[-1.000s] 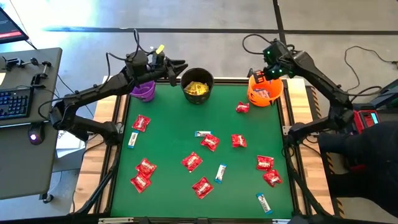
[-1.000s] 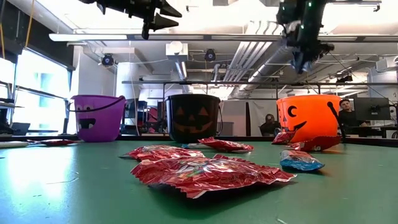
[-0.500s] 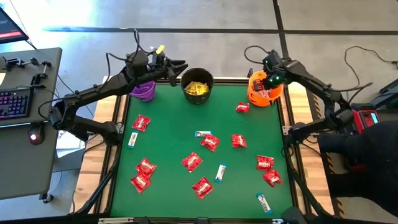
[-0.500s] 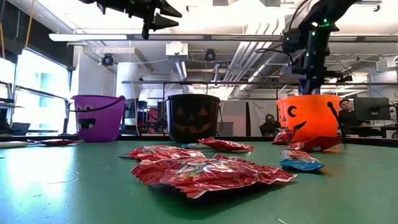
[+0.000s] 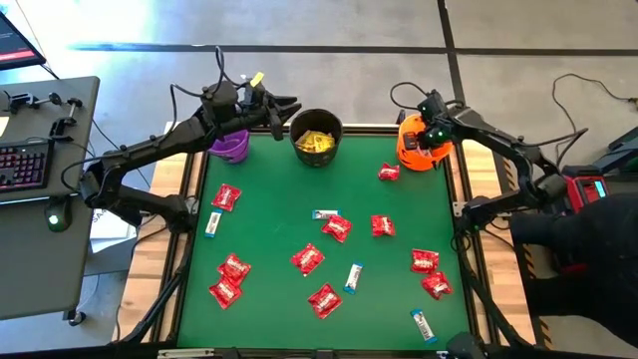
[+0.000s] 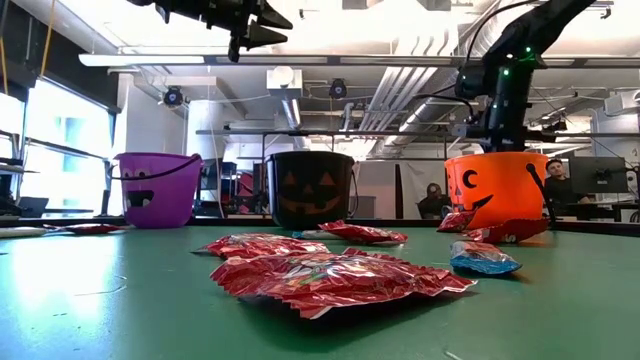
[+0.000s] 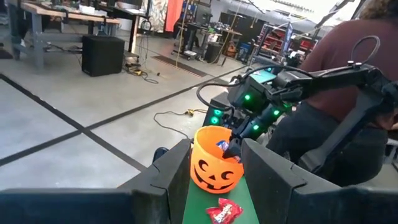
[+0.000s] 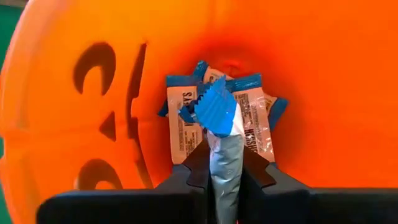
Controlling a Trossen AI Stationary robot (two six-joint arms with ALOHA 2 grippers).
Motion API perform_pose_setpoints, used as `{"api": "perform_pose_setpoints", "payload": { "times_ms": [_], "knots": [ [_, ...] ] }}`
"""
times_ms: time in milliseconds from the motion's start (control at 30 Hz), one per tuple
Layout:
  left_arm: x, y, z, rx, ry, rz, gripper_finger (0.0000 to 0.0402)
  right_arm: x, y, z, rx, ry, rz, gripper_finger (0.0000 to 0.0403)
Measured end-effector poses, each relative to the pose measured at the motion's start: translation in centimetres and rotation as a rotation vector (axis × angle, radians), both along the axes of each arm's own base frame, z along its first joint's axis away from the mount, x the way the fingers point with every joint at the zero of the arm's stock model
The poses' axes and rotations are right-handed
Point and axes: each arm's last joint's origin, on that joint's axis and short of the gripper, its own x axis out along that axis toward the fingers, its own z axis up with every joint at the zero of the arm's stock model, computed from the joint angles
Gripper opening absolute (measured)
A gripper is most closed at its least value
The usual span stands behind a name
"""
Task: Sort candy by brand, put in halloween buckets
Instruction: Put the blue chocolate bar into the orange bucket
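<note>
While your right end effector pinches a slim white-and-blue foil bar upright, it hangs inside the mouth of the glossy orange plastic pail with the dark face, at one o'clock on the green counter. At least three matching flat bars already lie on that pail's smooth bottom. The round black plastic pail at twelve holds yellow packets; what the purple pail at eleven holds is hidden. Your left end effector waits above, between the purple and black pails, fingers spread. By my judgement most sorting remains: about a dozen crinkly red packets and four white-and-blue bars lie scattered across the counter.
</note>
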Motion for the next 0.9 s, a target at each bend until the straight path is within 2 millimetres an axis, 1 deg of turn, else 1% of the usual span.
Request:
{"api": "perform_pose_setpoints", "payload": {
  "times_ms": [300,433,500,600,733,833,900],
  "knots": [
    [0.0,0.0,0.0,0.002,0.001,-0.002,0.0133,0.0,-0.1,0.0,-0.01,-0.003,-0.018,0.0073],
    [0.0,0.0,0.0,0.002,0.002,-0.002,0.0133,0.0,-0.1,0.1,-0.014,0.001,-0.002,0.0099],
    [0.0,0.0,0.0,0.002,0.002,-0.003,0.0133,0.1,-0.2,0.6,-0.02,0.003,0.008,0.0115],
    [0.0,0.0,0.0,0.001,0.002,-0.003,0.0133,0.3,-0.4,1.7,-0.049,0.026,0.026,0.0136],
    [0.0,0.0,0.0,0.001,0.002,-0.003,0.0133,0.5,-0.6,4.2,-0.095,0.051,0.037,0.0157],
    [0.0,0.0,0.0,0.0,0.004,-0.003,0.0133,0.9,-0.3,6.0,-0.116,0.044,0.054,0.0162],
    [0.0,0.0,-0.1,-0.004,0.01,-0.003,0.0133,1.3,0.4,7.1,-0.134,0.015,0.086,0.0156]
  ]
}}
